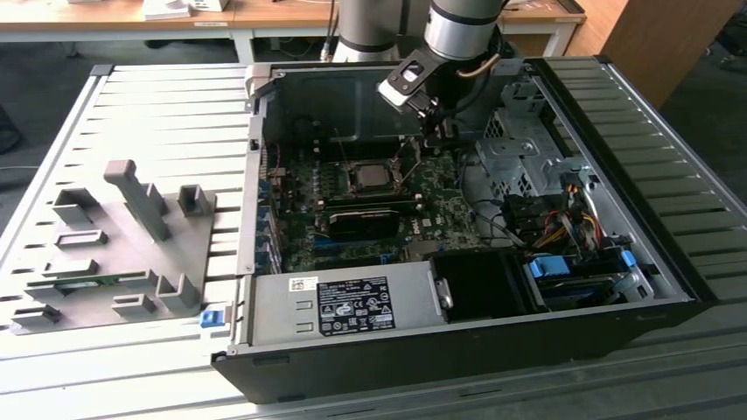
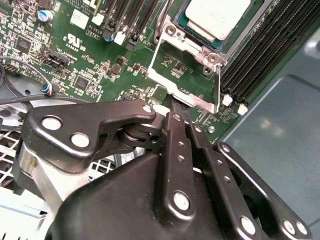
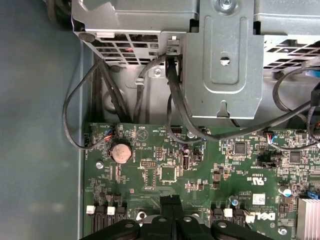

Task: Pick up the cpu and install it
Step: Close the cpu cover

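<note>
In the exterior view, the open computer case [image 1: 467, 350] is lying on the tabletop [image 1: 140, 105]. At mid-frame the cpu [image 1: 373, 178] is sitting seated on the motherboard [image 1: 450, 206]. Just beyond it, at upper centre, the pincer [image 1: 440, 140] is hanging with its fingers pressed together.

slatted grey table [image 1: 152, 105] | wooden desk [image 1: 268, 17] behind | dark floor [image 1: 35, 87]
</note>
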Robot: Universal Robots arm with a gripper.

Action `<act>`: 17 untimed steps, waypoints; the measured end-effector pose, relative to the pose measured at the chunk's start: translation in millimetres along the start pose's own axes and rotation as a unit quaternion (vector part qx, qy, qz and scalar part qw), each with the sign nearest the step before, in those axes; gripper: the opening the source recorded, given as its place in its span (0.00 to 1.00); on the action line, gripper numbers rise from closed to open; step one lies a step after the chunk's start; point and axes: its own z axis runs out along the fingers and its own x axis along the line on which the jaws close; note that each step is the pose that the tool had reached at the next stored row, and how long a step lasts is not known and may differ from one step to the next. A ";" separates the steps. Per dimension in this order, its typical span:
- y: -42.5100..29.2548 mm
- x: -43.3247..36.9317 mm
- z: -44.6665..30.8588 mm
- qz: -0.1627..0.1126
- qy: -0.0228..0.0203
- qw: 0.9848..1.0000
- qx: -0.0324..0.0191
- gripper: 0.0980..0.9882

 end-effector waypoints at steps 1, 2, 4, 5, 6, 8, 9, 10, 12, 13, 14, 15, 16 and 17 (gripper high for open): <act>-0.4 0.0 0.0 0.000 0.000 1.000 0.000 0.01; -0.6 0.0 0.0 0.000 0.000 1.000 0.000 0.01; -1.3 0.0 0.1 0.000 0.000 1.000 0.000 0.01; -1.8 0.0 0.1 0.000 0.000 1.000 0.000 0.01; -2.3 0.0 0.1 0.000 0.000 1.000 0.000 0.01; -3.2 0.0 0.1 0.000 0.000 1.000 0.000 0.01; -3.7 0.0 0.2 0.000 0.000 1.000 0.000 0.01; -4.1 0.0 0.2 0.000 0.000 1.000 0.000 0.01; -4.8 0.0 0.2 0.000 0.000 1.000 0.000 0.01; -5.2 0.0 0.2 0.000 0.000 1.000 0.000 0.01; -5.6 0.0 0.2 0.000 0.000 1.000 0.000 0.01; -6.0 0.1 0.3 0.000 0.000 1.000 0.000 0.01; -6.4 0.0 0.2 0.000 0.000 1.000 0.000 0.01; -6.6 0.0 0.2 0.000 0.000 1.000 0.000 0.01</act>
